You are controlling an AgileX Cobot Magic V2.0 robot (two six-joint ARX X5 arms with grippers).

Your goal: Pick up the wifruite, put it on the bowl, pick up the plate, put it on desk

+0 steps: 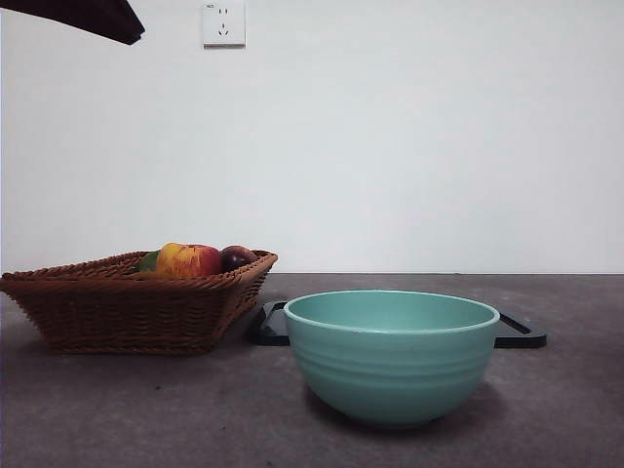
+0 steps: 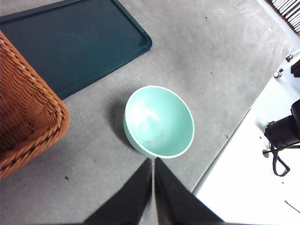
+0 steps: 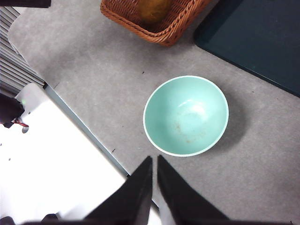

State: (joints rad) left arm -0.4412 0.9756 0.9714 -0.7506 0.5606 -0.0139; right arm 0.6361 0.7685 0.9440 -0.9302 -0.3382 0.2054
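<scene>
Wifruite hard to pick out inside brown wicker basket [image 1: 117, 312]; teal ribbed bowl [image 1: 392, 356] on grey counter [image 1: 575, 409], left claw [image 2: 153, 161] and right claw [image 3: 154, 159] both closed tight

A plain white wall [image 1: 409, 146] fills the background, evenly lit, with a white power socket [image 1: 223, 22] set high on it. Below runs the grey, mottled tabletop [image 1: 575, 390]. Beside its edge lies a white surface [image 2: 253, 178] carrying what may be black cables [image 2: 276, 154].
</scene>
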